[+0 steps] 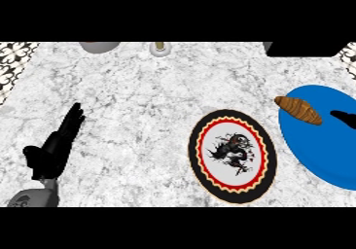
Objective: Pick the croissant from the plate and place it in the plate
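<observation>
A brown croissant [298, 110] lies on the left rim of a blue plate [321, 151] at the right side of the head view. To its left sits a round plate [233, 155] with a black and red border and a dark dragon figure in its white centre. Only a black fingertip of my right hand [346, 118] shows at the right edge, over the blue plate and just right of the croissant, apart from it. My left hand [55, 146] rests at the lower left with straight fingers, holding nothing.
The counter is grey marble [138, 97]. At its far edge stand a grey rounded object [99, 46] and a small pale cup-like object [160, 48]. A black block [303, 47] sits at the far right corner. Patterned tiles border both sides.
</observation>
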Robot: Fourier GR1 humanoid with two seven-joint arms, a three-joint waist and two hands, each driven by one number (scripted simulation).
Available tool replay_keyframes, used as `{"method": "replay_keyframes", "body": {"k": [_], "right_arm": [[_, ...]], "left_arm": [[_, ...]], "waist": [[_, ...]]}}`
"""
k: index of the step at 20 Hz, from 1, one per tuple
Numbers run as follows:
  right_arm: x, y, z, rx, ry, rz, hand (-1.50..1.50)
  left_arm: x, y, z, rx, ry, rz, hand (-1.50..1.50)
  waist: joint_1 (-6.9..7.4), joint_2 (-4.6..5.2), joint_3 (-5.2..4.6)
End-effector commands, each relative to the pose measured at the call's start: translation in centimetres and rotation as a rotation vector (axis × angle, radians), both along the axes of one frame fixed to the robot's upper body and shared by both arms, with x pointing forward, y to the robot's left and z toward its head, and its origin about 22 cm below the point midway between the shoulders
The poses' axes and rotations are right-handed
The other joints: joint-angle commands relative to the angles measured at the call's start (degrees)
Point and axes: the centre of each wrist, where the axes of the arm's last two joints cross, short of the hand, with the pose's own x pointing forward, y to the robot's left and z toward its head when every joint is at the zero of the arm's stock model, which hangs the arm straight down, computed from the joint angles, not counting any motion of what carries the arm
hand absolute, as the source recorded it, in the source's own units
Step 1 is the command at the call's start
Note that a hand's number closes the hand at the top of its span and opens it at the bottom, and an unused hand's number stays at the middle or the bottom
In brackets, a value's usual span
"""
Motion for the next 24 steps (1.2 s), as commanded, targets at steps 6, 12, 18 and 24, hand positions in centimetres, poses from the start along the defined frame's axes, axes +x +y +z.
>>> {"method": "replay_keyframes", "body": {"k": [6, 12, 18, 24], "right_arm": [[-7.7, -10.8, -0.1, 0.262, -0.171, -0.026, -1.5], [-14.7, -15.4, -1.9, 0.249, -0.186, 0.032, -1.5], [-17.0, -17.5, -1.5, 0.193, -0.163, 0.098, -1.5], [-17.9, -16.8, -3.8, 0.157, -0.121, 0.109, -1.5]], "left_arm": [[-1.2, 0.0, 1.3, -0.011, -0.007, -0.002, 0.0], [-0.7, 0.9, 0.4, -0.002, -0.009, -0.01, 0.0], [-0.4, -0.8, 0.7, 0.004, 0.001, -0.01, 0.0], [1.2, -1.8, 0.9, -0.015, -0.008, -0.018, 0.0]], "waist": [[0.36, -0.01, 0.11], [0.1, 0.19, 0.11], [0.87, 0.31, 0.25], [0.51, 0.4, 0.29]]}}
